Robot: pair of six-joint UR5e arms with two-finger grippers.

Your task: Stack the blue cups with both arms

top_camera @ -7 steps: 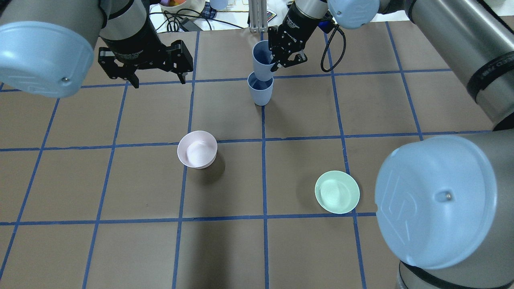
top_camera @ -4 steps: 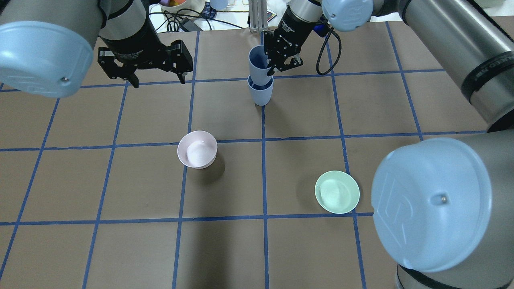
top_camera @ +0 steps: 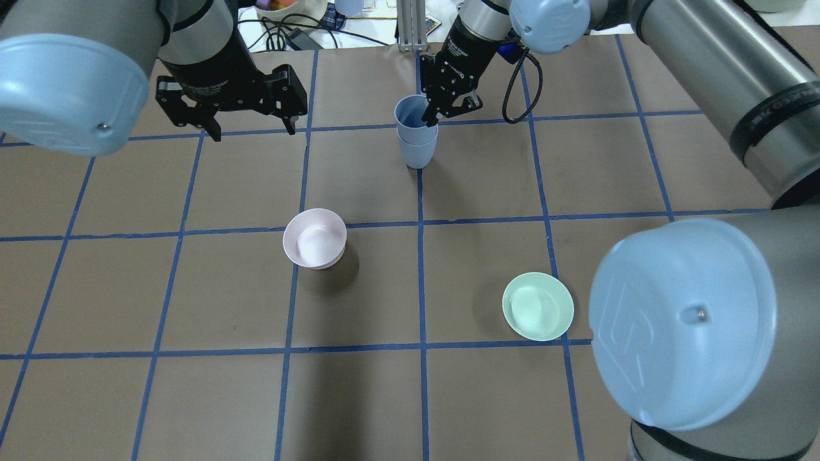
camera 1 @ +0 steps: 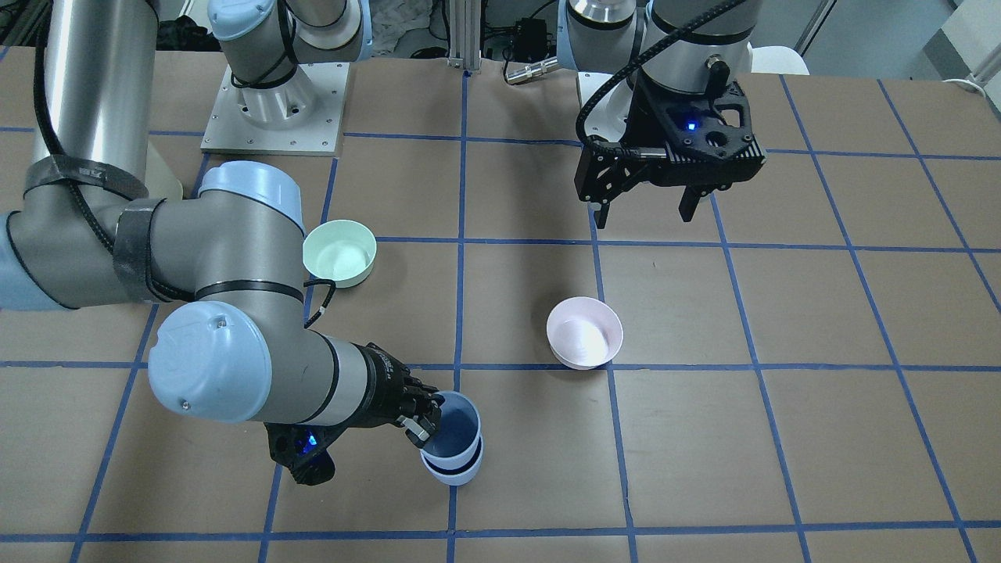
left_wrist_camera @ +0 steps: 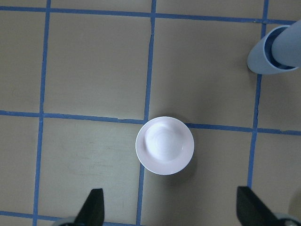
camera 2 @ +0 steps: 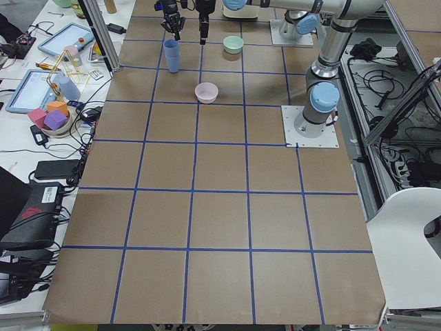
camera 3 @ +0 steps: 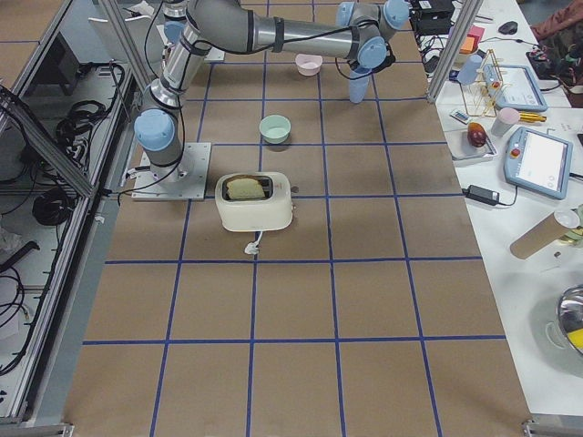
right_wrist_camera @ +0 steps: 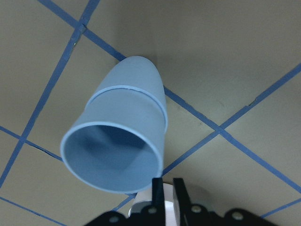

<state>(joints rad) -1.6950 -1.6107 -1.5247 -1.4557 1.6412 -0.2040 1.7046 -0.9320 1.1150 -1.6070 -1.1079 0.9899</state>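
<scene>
Overhead exterior: right gripper [top_camera: 431, 118] releases rim of upper blue cup [top_camera: 409, 120], nested upright in lower blue cup [top_camera: 418, 153]; left gripper [top_camera: 254, 132] spread, farther off.

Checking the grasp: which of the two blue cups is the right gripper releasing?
The upper blue cup, nested in the lower blue cup; the right gripper releases its rim.
</scene>
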